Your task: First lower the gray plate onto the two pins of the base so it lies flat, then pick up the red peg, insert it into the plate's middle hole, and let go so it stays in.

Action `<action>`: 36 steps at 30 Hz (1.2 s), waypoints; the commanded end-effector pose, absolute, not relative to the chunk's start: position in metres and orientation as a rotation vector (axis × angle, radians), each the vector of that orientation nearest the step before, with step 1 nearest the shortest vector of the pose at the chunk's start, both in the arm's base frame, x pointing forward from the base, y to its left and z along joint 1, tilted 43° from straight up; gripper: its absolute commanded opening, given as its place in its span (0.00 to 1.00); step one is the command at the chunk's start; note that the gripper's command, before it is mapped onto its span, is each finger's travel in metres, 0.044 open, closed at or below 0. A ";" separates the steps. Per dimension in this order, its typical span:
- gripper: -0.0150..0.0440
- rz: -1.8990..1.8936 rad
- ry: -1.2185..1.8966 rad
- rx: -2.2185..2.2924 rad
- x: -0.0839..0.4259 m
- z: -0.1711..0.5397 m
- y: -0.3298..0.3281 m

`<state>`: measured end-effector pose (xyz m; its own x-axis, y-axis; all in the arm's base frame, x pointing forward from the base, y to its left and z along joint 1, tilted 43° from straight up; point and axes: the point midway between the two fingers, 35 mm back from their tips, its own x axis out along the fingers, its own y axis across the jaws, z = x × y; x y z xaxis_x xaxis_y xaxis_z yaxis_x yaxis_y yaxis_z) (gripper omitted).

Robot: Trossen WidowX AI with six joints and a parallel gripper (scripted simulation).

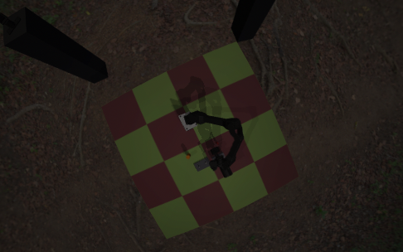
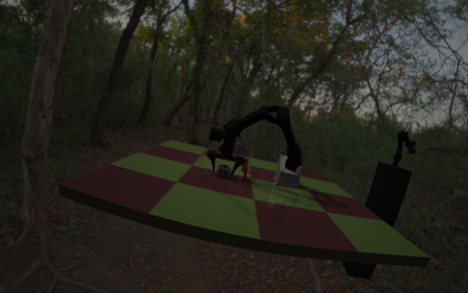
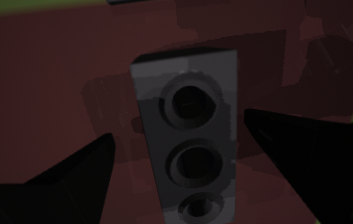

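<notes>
The gray plate (image 3: 191, 134) (image 2: 223, 170) has three round holes in a row and stands low over a dark red square. My gripper (image 3: 180, 127) (image 2: 223, 173) is open, pointing down, with one finger on each side of the plate and visible gaps in the wrist view. In the top view the arm hides the plate. The gray base (image 1: 201, 165) lies beside the gripper; only its edge (image 3: 132, 1) shows at the top of the wrist view. The red peg (image 1: 188, 157) (image 2: 245, 172) stands upright near the base, apart from the gripper, with an orange tone.
The checkered table top (image 1: 156, 186) (image 2: 205, 207) carries everything. The arm's pale mount (image 1: 182, 120) (image 2: 288, 179) stands beyond the peg, and the arm arches from it over the table. Dark pillars (image 1: 56, 50) (image 2: 389, 193) stand outside the table edges.
</notes>
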<state>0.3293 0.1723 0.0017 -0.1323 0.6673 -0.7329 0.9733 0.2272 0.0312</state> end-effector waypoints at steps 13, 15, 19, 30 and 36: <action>0.51 -0.628 1.881 1.513 0.327 -0.002 0.176; 0.45 -0.628 1.881 1.513 0.327 -0.002 0.176; 0.41 -0.628 1.881 1.513 0.327 -0.002 0.176; 0.25 -0.630 1.879 1.511 0.330 0.005 0.168; 0.25 -0.633 1.875 1.510 0.334 0.018 0.156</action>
<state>0.3306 0.1609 0.0111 -0.1419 0.6664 -0.7319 0.9746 0.2234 0.0144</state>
